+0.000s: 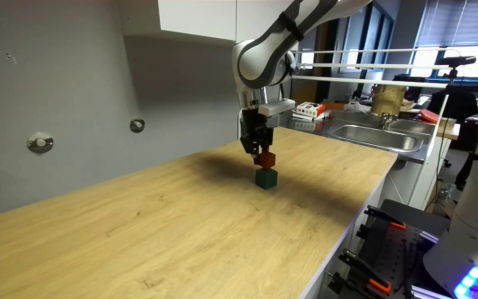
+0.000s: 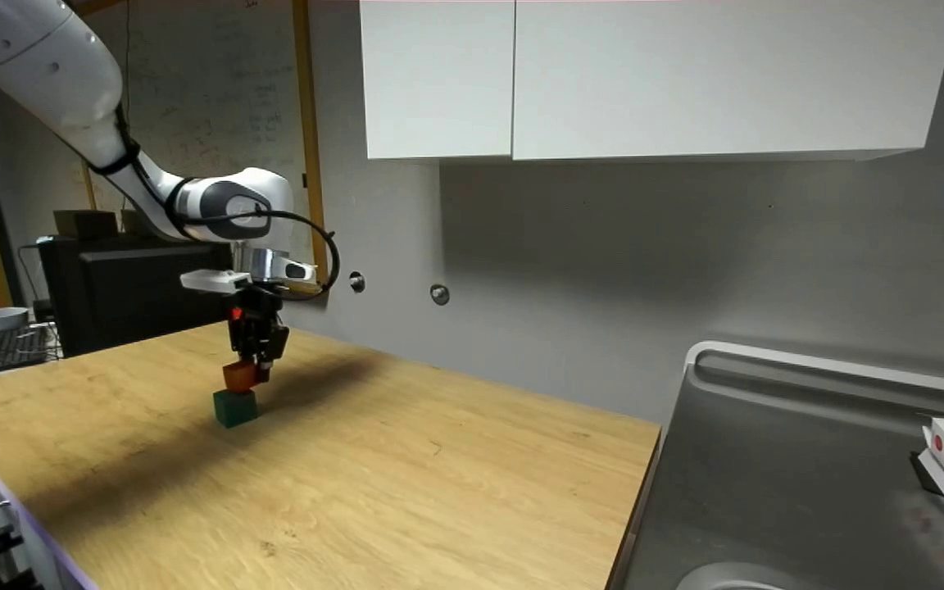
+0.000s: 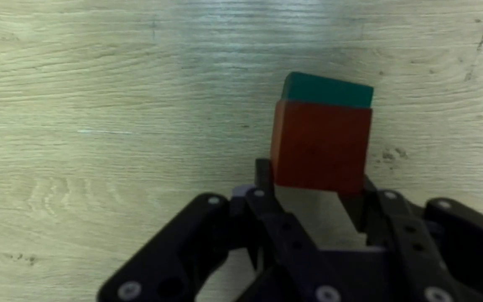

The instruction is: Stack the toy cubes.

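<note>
Dark green toy cube [image 1: 266, 179], small and square-sided, stands on a pale wood-grain tabletop [image 1: 139, 232]. Directly above it in both exterior views, a small red toy cube [image 3: 324, 147] of similar size is clasped between the two fingers of a black gripper [image 3: 316, 175], which points down from a white and grey robot arm [image 1: 259, 64]. In the wrist view, a green strip shows beyond the red cube's upper edge. Whether the cubes touch is unclear.
</note>
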Robot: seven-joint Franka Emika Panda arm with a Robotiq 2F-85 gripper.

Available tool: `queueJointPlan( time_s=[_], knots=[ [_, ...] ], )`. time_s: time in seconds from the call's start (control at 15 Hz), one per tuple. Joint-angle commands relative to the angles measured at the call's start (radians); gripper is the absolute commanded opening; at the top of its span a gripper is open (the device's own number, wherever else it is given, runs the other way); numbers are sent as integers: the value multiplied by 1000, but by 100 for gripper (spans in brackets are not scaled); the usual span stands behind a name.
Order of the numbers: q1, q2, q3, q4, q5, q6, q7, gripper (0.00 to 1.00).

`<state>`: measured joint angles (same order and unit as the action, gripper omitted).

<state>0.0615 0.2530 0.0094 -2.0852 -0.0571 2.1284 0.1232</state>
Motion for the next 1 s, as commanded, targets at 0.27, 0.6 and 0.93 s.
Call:
queueJointPlan(
  time_s=[0.27,0.6,0.93],
  knots=[
    [12,86,1,81,-29,-59,16,19],
    [21,93,0,94,-53,-79,17,81],
    [29,98,0,96,-73,-83,16,100]
  ],
)
